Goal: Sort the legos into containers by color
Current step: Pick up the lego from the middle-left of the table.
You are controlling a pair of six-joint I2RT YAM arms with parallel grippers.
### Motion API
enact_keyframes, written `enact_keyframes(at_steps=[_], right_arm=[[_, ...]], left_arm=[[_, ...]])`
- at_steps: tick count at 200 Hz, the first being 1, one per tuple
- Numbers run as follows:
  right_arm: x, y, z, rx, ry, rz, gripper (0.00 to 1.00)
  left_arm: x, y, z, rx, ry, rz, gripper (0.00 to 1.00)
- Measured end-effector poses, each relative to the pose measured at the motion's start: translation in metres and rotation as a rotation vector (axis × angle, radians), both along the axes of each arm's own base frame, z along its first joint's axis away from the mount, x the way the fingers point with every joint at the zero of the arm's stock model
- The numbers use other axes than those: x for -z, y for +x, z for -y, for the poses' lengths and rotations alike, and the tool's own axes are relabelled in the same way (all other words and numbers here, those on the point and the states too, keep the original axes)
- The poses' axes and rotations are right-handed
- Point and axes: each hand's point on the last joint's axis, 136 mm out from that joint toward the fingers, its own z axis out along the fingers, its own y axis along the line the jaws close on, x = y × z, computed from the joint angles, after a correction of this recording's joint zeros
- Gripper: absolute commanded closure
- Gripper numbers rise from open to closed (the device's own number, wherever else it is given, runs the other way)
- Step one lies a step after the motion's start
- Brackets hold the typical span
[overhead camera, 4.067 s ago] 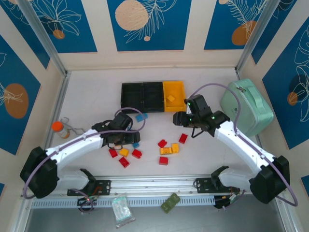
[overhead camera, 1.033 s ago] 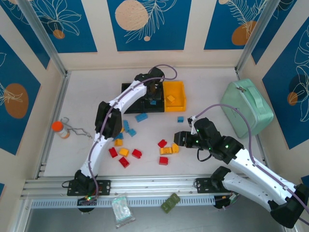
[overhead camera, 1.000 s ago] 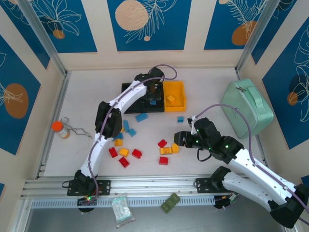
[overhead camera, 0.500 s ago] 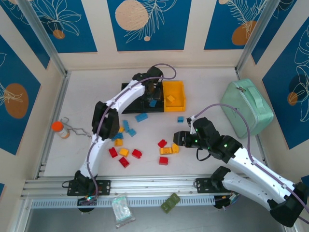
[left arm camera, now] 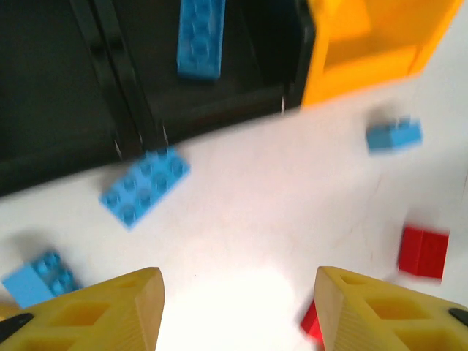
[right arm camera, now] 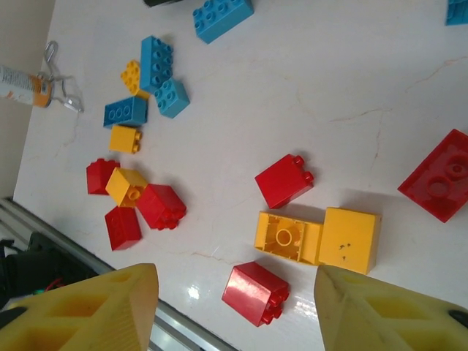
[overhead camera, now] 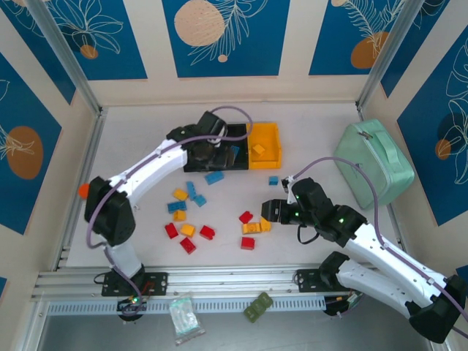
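Orange marks the cap of a small plastic bottle (overhead camera: 83,190) at the left edge of the top view, beside the left arm's elbow. Right of it, in the lower left-centre of that frame, 9 small plastic lego bricks (overhead camera: 188,230) in red, blue and yellow-orange lie scattered on the pale tabletop (overhead camera: 322,131).

Above them, at upper centre, the left gripper (left arm camera: 238,281) hangs at the front edge of the row of 3 joined containers. In the left wrist view its 2 yellow fingers (left arm camera: 110,311) stand wide apart with nothing between them. At the top of that view, a long blue brick (left arm camera: 199,36) lies inside the black bin (left arm camera: 51,110) compartment next to the yellow-orange bin (overhead camera: 265,135). A flat blue 2-by-4 brick (left arm camera: 144,186) lies on the table just in front of the black bins.

Below the yellow-orange bin, a small blue brick (overhead camera: 273,180) sits alone.

At the centre of the right wrist view, 2 yellow-orange bricks (right arm camera: 287,238) touch side by side, with a red brick (right arm camera: 284,180) above and another red brick (right arm camera: 254,292) below. The right gripper (right arm camera: 235,272) hovers over these, jaws wide and empty.

A large mint-green case (overhead camera: 373,161) sits at the right of the top view.
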Motion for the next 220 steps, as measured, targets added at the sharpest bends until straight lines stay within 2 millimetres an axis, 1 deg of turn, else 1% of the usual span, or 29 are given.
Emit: enact_keyframes(at_steps=[23,55,87,109,146,170,192,220], right_arm=[[-0.001,-0.008,-0.009,-0.066,0.031,0.006,0.37],[0.012,-0.027,-0.022,-0.167,0.033,-0.011,0.32],[0.022,-0.045,-0.033,-0.248,0.024,-0.015,0.31],[0.027,-0.049,-0.037,-0.268,0.010,-0.023,0.31],[0.028,-0.054,-0.040,-0.290,0.004,-0.025,0.31],[0.029,-0.055,-0.040,-0.296,0.002,-0.026,0.31],[0.034,-0.056,-0.039,-0.297,-0.006,-0.034,0.31],[0.038,-0.057,-0.038,-0.297,-0.010,-0.038,0.32]], left_arm=[[0.020,-0.037,-0.018,0.056,0.013,-0.058,0.41],[0.034,-0.076,-0.037,0.111,0.008,-0.099,0.37],[0.053,-0.104,-0.046,0.144,0.018,-0.155,0.34],[0.068,-0.122,-0.046,0.178,0.043,-0.194,0.32],[0.080,-0.141,-0.035,0.237,0.068,-0.217,0.30],[0.095,-0.153,-0.034,0.255,0.109,-0.253,0.30],[0.107,-0.158,-0.036,0.259,0.158,-0.271,0.29],[0.115,-0.161,-0.038,0.251,0.190,-0.281,0.31]])
